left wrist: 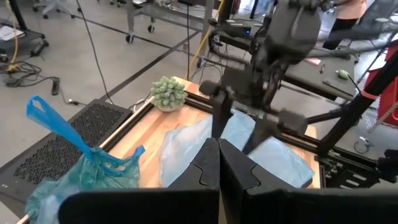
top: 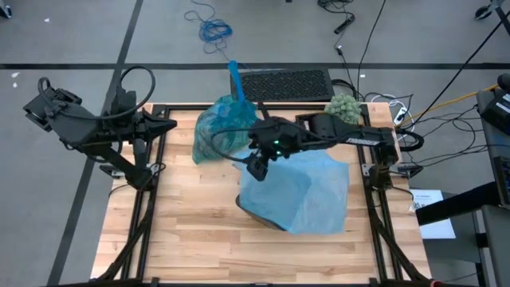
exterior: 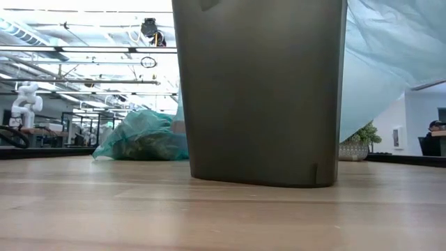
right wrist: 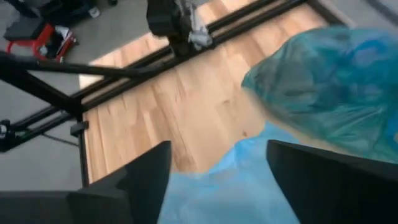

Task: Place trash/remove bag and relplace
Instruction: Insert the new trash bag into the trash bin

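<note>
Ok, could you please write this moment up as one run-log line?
left pincer: shut, parked at table's left edge | right pincer: open above fresh blue bag draped on grey bin | full tied bag: set aside behind

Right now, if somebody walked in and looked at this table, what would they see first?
Probably the big pale blue bag draped over the grey bin in the middle of the table, with the right gripper open just above its edge. Behind it, at the far edge, sits a full, knotted teal bag. The left gripper waits, shut, off at the table's left side.
</note>
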`<state>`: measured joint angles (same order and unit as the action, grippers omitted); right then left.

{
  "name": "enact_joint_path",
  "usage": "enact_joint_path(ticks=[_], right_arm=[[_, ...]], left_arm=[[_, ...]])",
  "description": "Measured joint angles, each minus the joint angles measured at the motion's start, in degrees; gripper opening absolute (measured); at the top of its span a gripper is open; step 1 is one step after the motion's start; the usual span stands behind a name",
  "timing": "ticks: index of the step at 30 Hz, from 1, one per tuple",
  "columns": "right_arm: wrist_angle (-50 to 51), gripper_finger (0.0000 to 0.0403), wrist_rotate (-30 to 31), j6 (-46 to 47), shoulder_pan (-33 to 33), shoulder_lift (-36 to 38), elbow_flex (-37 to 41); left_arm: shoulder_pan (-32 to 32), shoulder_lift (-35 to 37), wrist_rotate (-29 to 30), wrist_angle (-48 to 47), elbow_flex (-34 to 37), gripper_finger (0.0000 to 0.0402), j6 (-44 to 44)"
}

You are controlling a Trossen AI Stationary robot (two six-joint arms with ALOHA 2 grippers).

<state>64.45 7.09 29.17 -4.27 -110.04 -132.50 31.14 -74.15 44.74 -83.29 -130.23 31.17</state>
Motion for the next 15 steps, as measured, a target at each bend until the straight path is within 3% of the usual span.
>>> enact_joint_path(ticks=[4,8,11,15], right_arm=[[1.48,0.0290,-1.26,-0.82,0.20,-3.44,-0.01],[5.99,0.0276,1.66,-0.26,0.66,-6.25,0.01],[6.48,0.0216,2.40,0.17,1.08,-6.99,0.04],[5.47,0.0060,3.21,-1.16,0.84,-6.80,0.04]], left_arm=[[0.00,0.02,0.57,0.04,0.00,0.0000,0.08],[0.00,0.00,1.12,0.04,0.00,0.0000,1.56],[-0.02,-0.37,2.62,0.07,0.00,0.0000,2.72],[-0.04,-0.70,3.13,0.07,0.00,0.0000,2.98]])
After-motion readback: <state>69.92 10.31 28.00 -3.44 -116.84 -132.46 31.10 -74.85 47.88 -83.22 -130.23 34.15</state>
